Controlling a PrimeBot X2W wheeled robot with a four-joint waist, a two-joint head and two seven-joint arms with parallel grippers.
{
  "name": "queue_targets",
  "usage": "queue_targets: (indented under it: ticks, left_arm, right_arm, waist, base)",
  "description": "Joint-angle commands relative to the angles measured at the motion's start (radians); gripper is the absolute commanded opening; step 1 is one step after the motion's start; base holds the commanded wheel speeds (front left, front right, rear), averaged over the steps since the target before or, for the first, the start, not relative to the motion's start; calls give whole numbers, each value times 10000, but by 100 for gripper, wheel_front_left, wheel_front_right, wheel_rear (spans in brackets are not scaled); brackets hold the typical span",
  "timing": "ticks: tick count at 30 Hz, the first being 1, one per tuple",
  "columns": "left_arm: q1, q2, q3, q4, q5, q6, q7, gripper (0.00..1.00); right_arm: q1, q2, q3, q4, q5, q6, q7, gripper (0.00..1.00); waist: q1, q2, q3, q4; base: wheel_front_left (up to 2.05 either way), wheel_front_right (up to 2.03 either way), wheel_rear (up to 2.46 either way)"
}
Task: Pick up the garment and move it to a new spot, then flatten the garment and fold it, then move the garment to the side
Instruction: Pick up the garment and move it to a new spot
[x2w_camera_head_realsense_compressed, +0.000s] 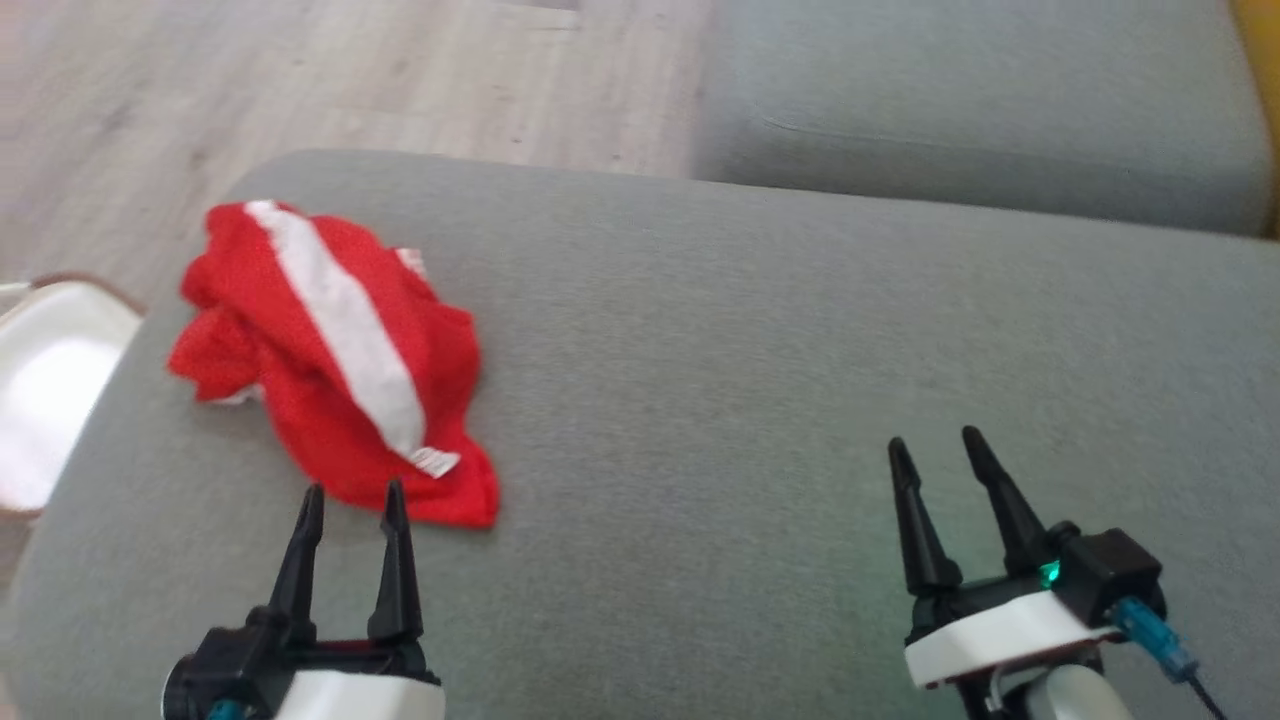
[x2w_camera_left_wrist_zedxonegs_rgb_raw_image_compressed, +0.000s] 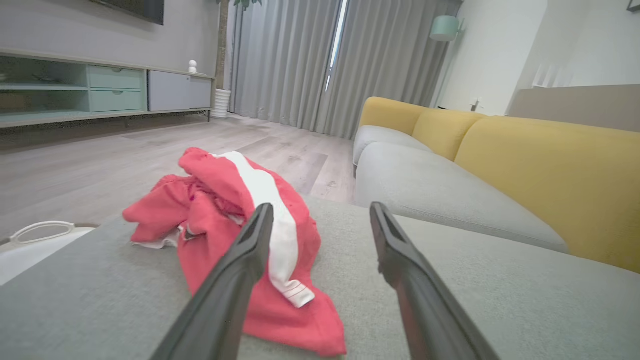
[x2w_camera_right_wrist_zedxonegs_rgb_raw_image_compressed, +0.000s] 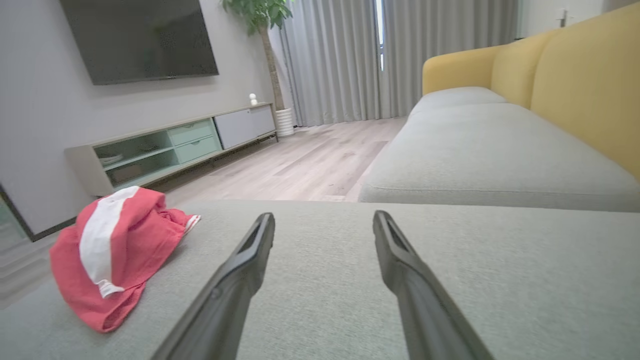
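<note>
The garment (x2w_camera_head_realsense_compressed: 335, 360) is a crumpled red piece with a broad white stripe, bunched on the grey sofa cushion (x2w_camera_head_realsense_compressed: 760, 380) at its left end. My left gripper (x2w_camera_head_realsense_compressed: 352, 500) stands open just short of the garment's near edge, nothing between its fingers. From the left wrist the garment (x2w_camera_left_wrist_zedxonegs_rgb_raw_image_compressed: 225, 235) lies right ahead, partly behind the left finger. My right gripper (x2w_camera_head_realsense_compressed: 935, 450) is open over bare cushion, far to the right of the cloth. In the right wrist view the garment (x2w_camera_right_wrist_zedxonegs_rgb_raw_image_compressed: 115, 250) sits off to the left.
A white basket (x2w_camera_head_realsense_compressed: 45, 370) with a brown rim stands on the floor by the cushion's left edge. A second grey seat cushion (x2w_camera_head_realsense_compressed: 980, 110) lies beyond, with yellow backrests (x2w_camera_left_wrist_zedxonegs_rgb_raw_image_compressed: 550, 175) along the right. Wooden floor (x2w_camera_head_realsense_compressed: 350, 70) is past the far edge.
</note>
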Motion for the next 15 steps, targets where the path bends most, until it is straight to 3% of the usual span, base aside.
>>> queue_targets:
  ticks: [1, 8, 15]
  left_arm:
    - [-263, -14, 387, -366, 67, 49, -95, 100]
    - [-94, -14, 548, -415, 151, 73, -95, 100]
    - [-34, -14, 762, -462, 221, 13, -95, 100]
  right_arm:
    - [-193, -70, 268, -281, 47, 75, -109, 100]
    - [-105, -70, 557, -247, 217, 75, -109, 100]
    - [-89, -70, 793, -201, 337, 75, -109, 100]
  waist:
    - [1, -1, -117, 298]
    - [1, -1, -255, 994]
    - [1, -1, -288, 1219]
  base:
    - [0, 0, 0]
    - [0, 0, 0]
    - [0, 0, 0]
